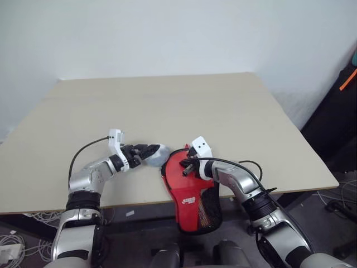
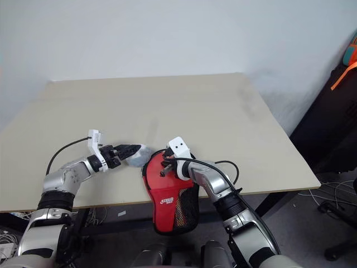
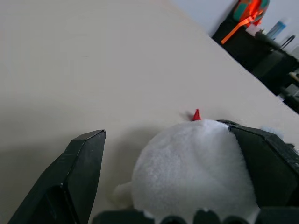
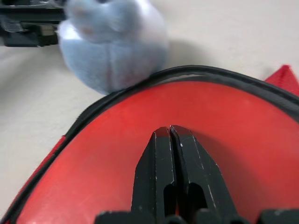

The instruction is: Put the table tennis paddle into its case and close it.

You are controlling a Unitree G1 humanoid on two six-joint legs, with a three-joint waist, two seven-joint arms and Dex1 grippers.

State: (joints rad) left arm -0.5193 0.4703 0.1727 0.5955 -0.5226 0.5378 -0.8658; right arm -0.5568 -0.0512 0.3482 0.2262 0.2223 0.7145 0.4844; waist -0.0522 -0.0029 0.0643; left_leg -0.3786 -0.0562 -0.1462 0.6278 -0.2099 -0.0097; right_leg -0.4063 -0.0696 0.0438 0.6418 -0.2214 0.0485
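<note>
The case [image 1: 188, 192] lies at the table's front edge, red outside with a white logo. Its black mesh end [image 1: 210, 211] hangs over the edge. My right gripper [image 4: 169, 130] is shut, with its fingertips resting on the case's smooth red round part inside the black edging [image 4: 187, 72]. The table tennis paddle is hidden. Just left of the case sits a grey-white fuzzy ball [image 1: 158, 153]. My left gripper [image 3: 166, 133] is open around the ball [image 3: 196, 168]. One finger [image 3: 264, 163] is against the ball and the other finger [image 3: 77, 172] stands apart from it.
The beige table [image 1: 167, 106] stretches bare behind both arms. Dark furniture with an orange strap [image 1: 347, 84] stands off the table's right side. Cables lie on the floor below the front edge.
</note>
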